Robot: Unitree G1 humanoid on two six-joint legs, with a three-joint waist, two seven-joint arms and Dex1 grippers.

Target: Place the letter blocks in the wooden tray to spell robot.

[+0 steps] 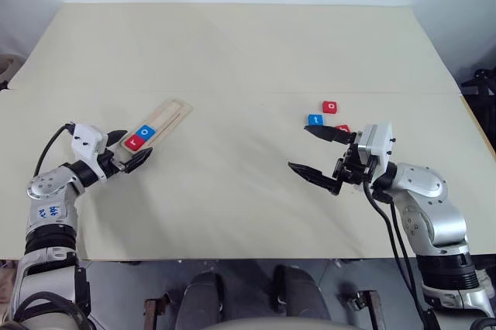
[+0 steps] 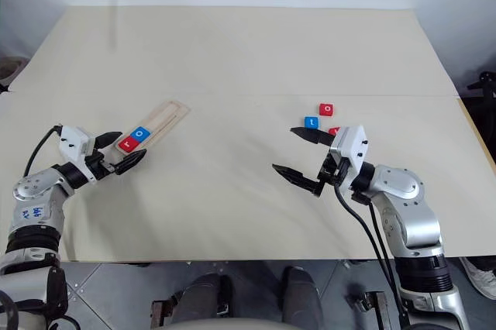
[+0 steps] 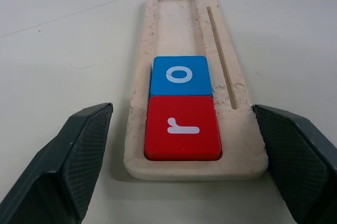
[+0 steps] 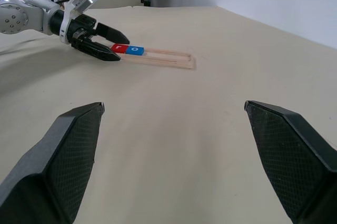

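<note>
Near the tabletop's left edge, your left gripper sits with its fingers apart, straddling the near end of the wooden tray without holding anything. The red r block and the blue o block already lie in the groove, touching, at that near end. If you close or push forward here, you risk a finger catching the tray's end and skewing it, or sliding the two seated blocks up the groove.

Toward the right edge, your right gripper hovers wide open and empty above the surface. Just beyond it lie the blue t block, the red o block and a third red block, partly hidden behind a finger, probably the b. They sit close together, so a careless descent could knock a neighbour away, or you could grab the t before the b.
</note>
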